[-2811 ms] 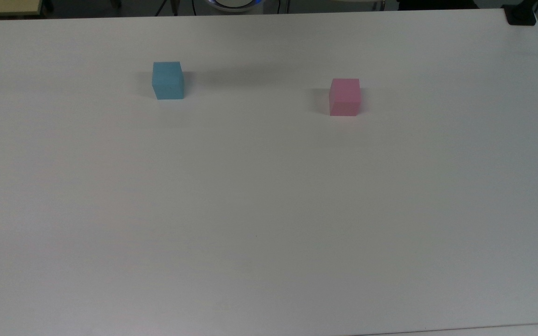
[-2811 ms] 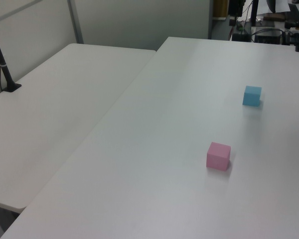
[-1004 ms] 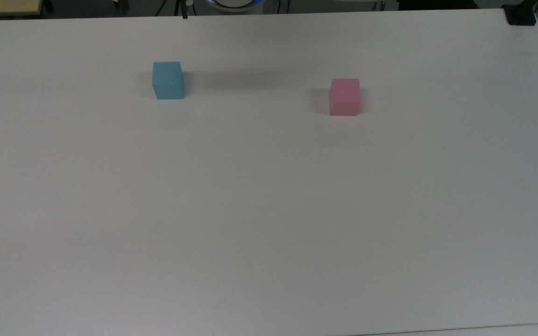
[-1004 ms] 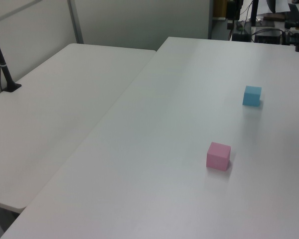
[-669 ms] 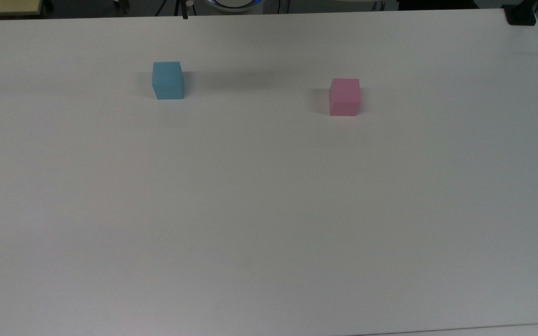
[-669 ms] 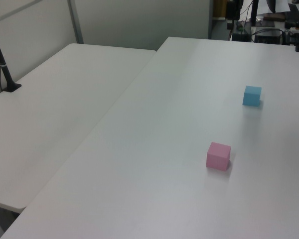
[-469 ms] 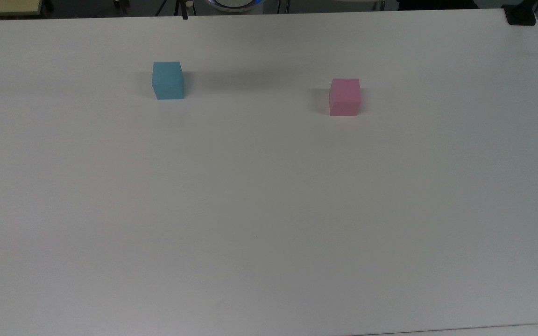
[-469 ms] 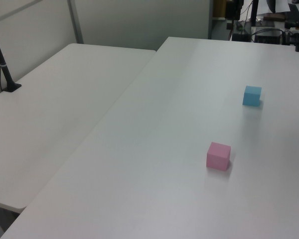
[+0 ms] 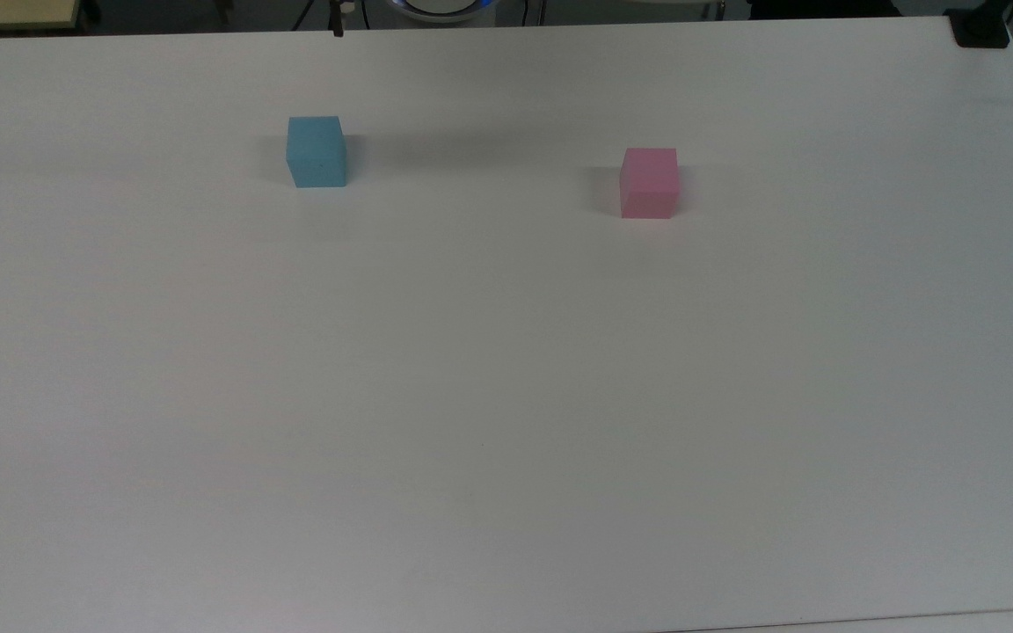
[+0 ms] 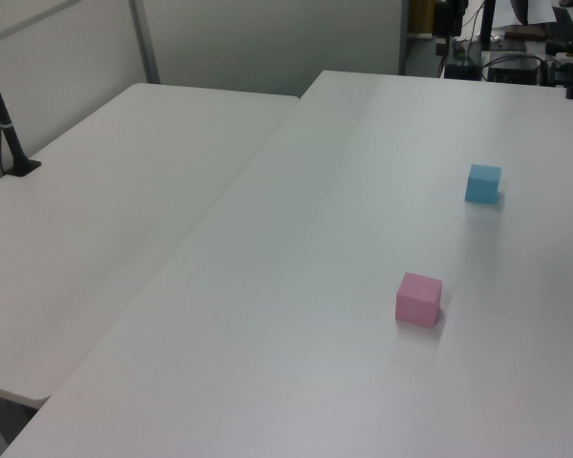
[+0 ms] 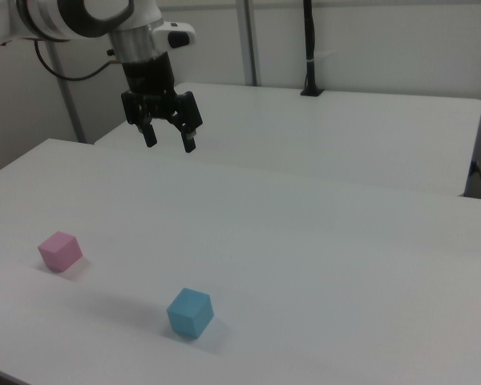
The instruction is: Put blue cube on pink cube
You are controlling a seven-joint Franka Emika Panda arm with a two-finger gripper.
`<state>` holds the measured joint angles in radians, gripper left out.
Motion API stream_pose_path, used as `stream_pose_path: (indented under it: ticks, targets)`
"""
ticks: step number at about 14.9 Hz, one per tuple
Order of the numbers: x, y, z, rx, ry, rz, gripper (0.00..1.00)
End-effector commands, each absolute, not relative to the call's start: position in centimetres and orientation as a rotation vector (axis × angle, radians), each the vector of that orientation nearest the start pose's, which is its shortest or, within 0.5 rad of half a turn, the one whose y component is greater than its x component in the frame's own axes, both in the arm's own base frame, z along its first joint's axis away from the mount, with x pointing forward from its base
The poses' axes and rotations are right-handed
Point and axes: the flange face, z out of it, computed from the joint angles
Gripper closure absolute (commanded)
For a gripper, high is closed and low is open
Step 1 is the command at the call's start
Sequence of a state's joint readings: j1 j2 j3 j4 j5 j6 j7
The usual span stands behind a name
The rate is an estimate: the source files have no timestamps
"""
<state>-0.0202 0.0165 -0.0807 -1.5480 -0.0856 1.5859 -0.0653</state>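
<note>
A: Had anything shifted on the table (image 9: pixel 506 396) over those last seconds?

B: No. The blue cube (image 9: pixel 317 151) and the pink cube (image 9: pixel 649 182) sat where they had been, well apart, the blue one toward the top view's left.

A: And the gripper (image 11: pixel 169 139)?

B: It hung high above the table in the right view, fingers spread, holding nothing. I'd judge the task hadn't started: the reach down to the blue cube was yet to come
</note>
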Motion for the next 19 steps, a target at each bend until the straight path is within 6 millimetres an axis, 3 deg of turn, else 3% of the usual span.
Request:
stream_pose_path:
  ticks: [1,5,8,10,13,19]
  targets:
    - [55.0,-6.3,62.7,-3.242,0.083,0.039,0.00]
    - [54.4,-6.6,62.5,-3.241,0.076,0.098,0.00]
    - [53.7,-8.1,62.4,-3.237,0.037,0.124,0.00]
    - [52.0,-9.8,61.8,-3.222,0.026,0.149,0.00]
    - [49.6,-11.1,59.7,-3.189,-0.154,0.223,0.00]
    - [46.4,-11.8,54.1,-3.183,-0.147,0.118,0.00]
